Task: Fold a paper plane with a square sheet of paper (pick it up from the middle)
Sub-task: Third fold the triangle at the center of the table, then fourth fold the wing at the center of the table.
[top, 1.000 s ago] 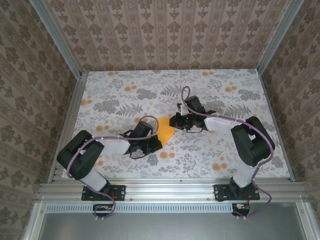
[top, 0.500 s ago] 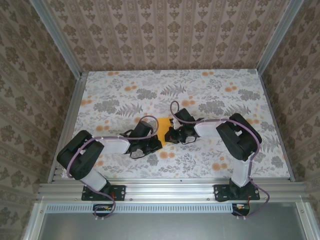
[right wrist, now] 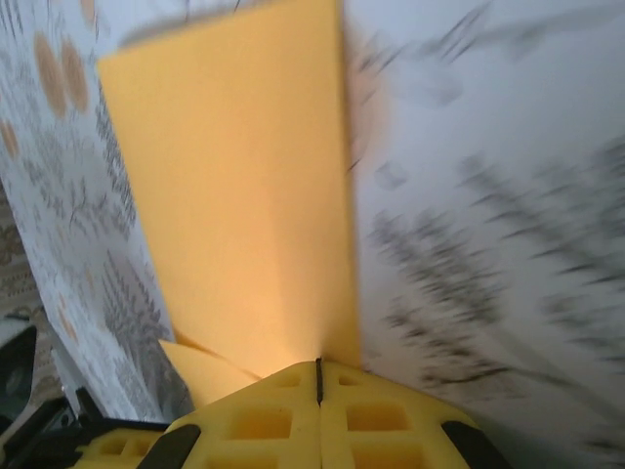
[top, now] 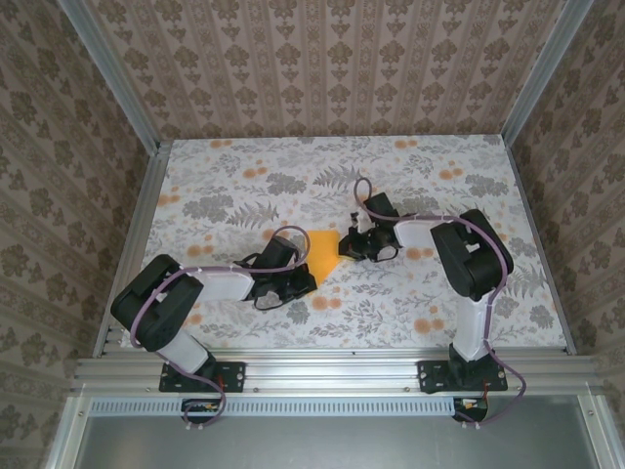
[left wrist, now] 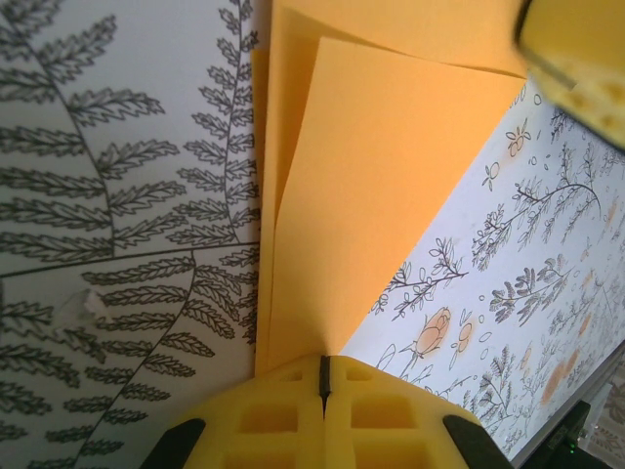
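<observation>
The folded orange paper (top: 323,251) lies flat on the flowered surface (top: 225,166), which stretches on every side of it. The left end effector (left wrist: 322,386) is clenched on the paper's near left corner. The right end effector (right wrist: 317,381) is shut at its right edge.

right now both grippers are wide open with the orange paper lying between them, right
Not quite: both are shut, not open. The left wrist view shows the left gripper with its jaws meeting along a thin seam, and the right wrist view shows the same for the right gripper. The orange paper does lie between them.
</observation>
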{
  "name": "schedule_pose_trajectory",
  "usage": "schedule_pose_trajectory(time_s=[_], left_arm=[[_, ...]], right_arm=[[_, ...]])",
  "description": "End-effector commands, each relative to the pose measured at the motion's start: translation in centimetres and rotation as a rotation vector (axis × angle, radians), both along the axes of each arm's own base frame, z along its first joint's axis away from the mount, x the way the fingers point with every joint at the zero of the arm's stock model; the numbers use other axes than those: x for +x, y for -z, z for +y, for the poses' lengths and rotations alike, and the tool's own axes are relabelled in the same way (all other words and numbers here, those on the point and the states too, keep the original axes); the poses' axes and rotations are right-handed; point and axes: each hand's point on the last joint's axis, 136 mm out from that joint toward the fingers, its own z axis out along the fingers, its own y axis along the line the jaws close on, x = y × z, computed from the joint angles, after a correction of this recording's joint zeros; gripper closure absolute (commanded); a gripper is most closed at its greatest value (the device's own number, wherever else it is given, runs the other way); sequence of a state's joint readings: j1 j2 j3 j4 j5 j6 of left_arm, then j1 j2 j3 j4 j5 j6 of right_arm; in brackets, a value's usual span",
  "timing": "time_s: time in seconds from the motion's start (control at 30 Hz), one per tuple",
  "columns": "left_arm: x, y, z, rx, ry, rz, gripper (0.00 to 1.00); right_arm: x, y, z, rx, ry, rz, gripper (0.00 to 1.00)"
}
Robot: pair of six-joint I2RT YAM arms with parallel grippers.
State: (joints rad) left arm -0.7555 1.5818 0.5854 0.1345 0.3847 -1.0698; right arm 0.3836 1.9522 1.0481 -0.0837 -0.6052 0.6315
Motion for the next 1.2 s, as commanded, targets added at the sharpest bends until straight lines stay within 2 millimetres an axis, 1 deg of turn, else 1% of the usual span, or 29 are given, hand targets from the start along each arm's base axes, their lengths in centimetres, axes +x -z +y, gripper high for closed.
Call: schedule_pose_trajectory(time_s=[0.0, 0.07, 0.1, 0.17, 0.2, 0.27, 0.33, 0.43, 0.57, 0.67, 0.77, 0.9, 1.0, 1.17], left_arm=[[-4.0, 4.9, 5.1, 0.247, -0.006, 0.178, 1.00], [-3.4, 3.8, 4.3, 0.224, 0.013, 0.156, 0.99], [-3.1, 3.1, 3.9, 0.210, 0.022, 0.141, 0.98], [-1.9, 0.8, 2.7, 0.168, 0.041, 0.090, 0.93], [-1.3, -0.5, 2.1, 0.147, 0.047, 0.063, 0.90], [-0.2, -3.1, 1.1, 0.105, 0.061, 0.005, 0.83], [0.7, -5.1, 0.6, 0.084, 0.065, -0.044, 0.77], [1.8, -6.5, 1.0, 0.094, 0.051, -0.095, 0.70], [3.2, -6.1, 1.8, 0.111, 0.022, -0.110, 0.67], [4.2, -5.7, 1.4, 0.103, 0.033, -0.107, 0.68], [4.8, -5.5, 0.6, 0.093, 0.048, -0.107, 0.72], [5.3, -6.0, 0.0, 0.070, 0.052, -0.121, 0.78], [5.3, -6.3, 0.0, 0.066, 0.052, -0.132, 0.82], [5.2, -5.8, -0.5, 0.051, 0.065, -0.118, 0.85]], right_arm=[[1.9, -0.6, -2.9, -0.107, 0.069, -0.054, 0.92], [2.0, -3.3, -2.8, -0.081, 0.072, -0.102, 0.89], [2.0, -4.2, -2.8, -0.072, 0.077, -0.118, 0.88], [1.5, -6.3, -3.0, -0.049, 0.094, -0.155, 0.83], [1.2, -6.8, -3.1, -0.044, 0.102, -0.165, 0.80], [0.3, -7.4, -3.7, -0.042, 0.131, -0.173, 0.72], [-0.5, -7.5, -4.2, -0.038, 0.161, -0.173, 0.64], [-1.8, -7.1, -4.7, -0.014, 0.202, -0.155, 0.51], [-2.9, -6.3, -4.6, 0.041, 0.252, -0.140, 0.37], [-3.3, -5.6, -4.1, 0.061, 0.265, -0.127, 0.30], [-3.6, -5.1, -3.1, 0.073, 0.259, -0.113, 0.29], [-3.8, -4.6, -1.6, 0.081, 0.239, -0.097, 0.29], [-3.8, -4.1, -0.8, 0.083, 0.230, -0.079, 0.28], [-3.8, -3.6, -0.1, 0.088, 0.232, -0.062, 0.29]])
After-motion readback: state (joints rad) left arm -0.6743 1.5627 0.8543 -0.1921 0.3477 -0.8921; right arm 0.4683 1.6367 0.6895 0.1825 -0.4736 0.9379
